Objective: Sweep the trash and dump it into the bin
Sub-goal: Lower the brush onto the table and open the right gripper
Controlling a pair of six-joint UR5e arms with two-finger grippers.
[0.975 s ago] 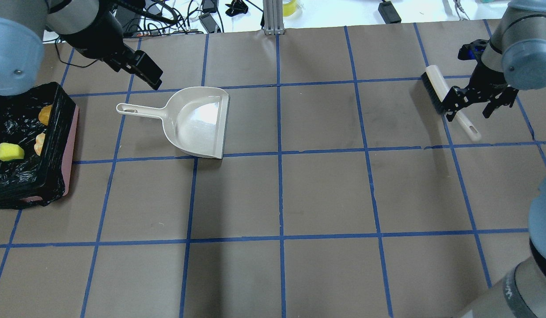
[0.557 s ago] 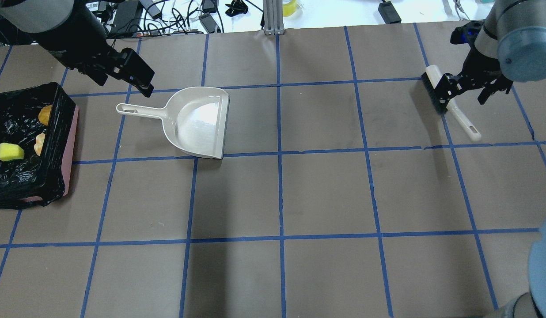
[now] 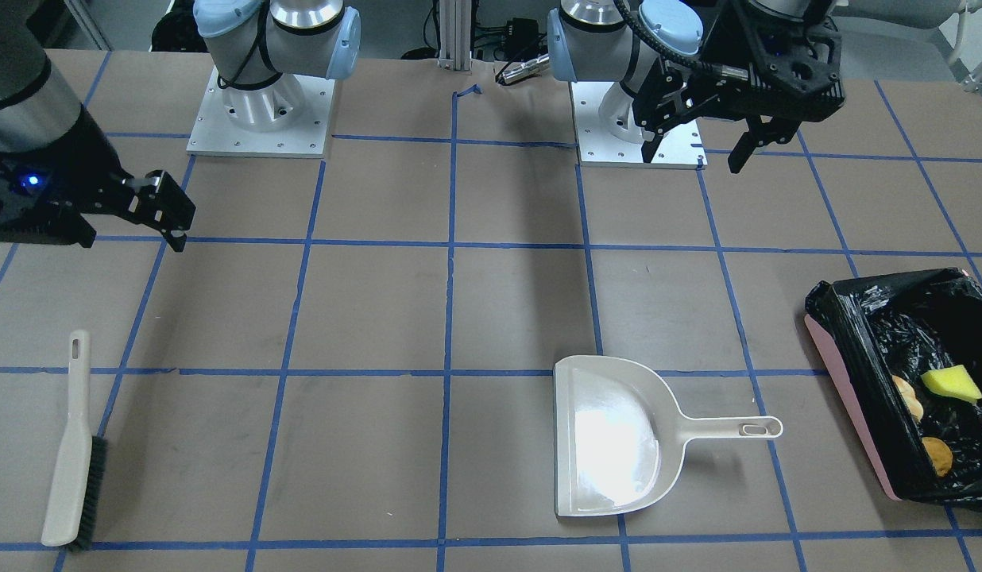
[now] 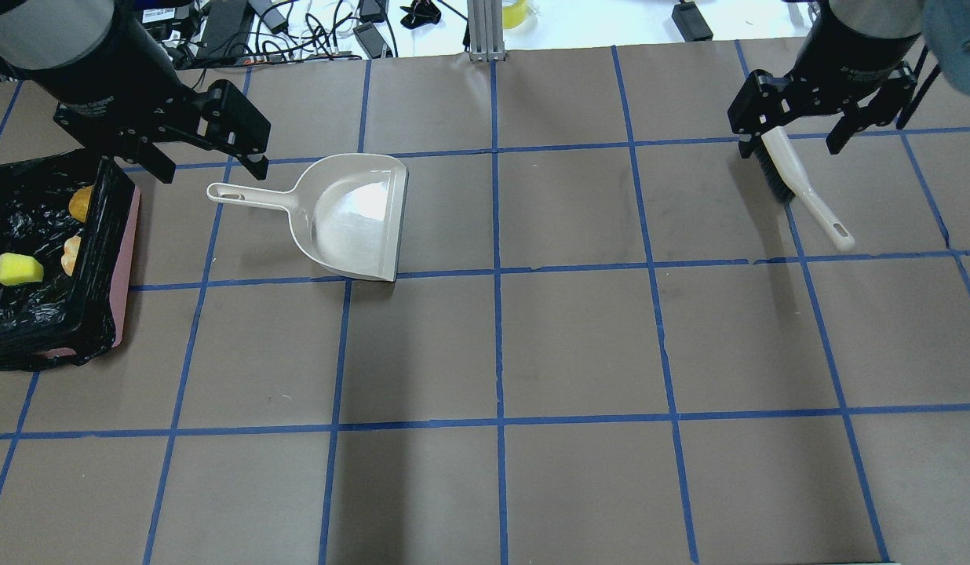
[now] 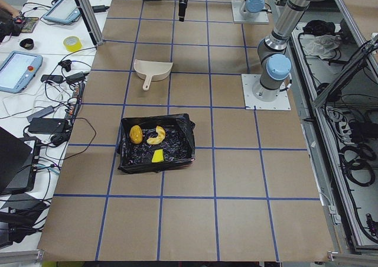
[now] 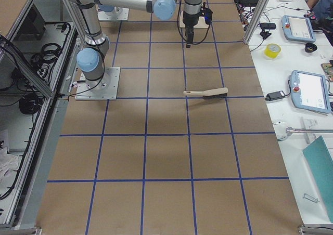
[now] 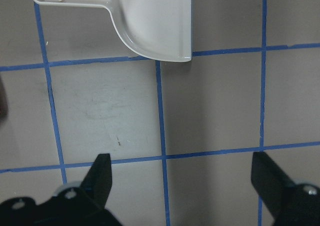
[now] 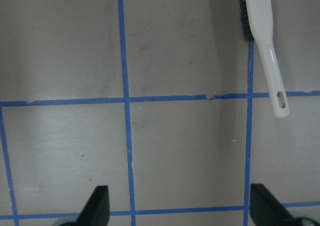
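Observation:
The bin is a pink tub with a black bag at the table's left end; it also shows in the front view. In it lie the yellow-green sponge wedge, the orange lump and the pale slice. The cream dustpan lies empty on the table right of the bin, handle toward it. My left gripper is open and empty, raised on the robot's side of the dustpan. My right gripper is open and empty, raised beside the brush, which lies flat at the far right.
Brown paper with a blue tape grid covers the table. Cables and small devices lie beyond the far edge. The two arm bases stand at the robot's side.
Both grippers have risen and turned. The left one shifted toward the robot's side. The right one moved toward the table's middle. Dustpan and brush stayed still.

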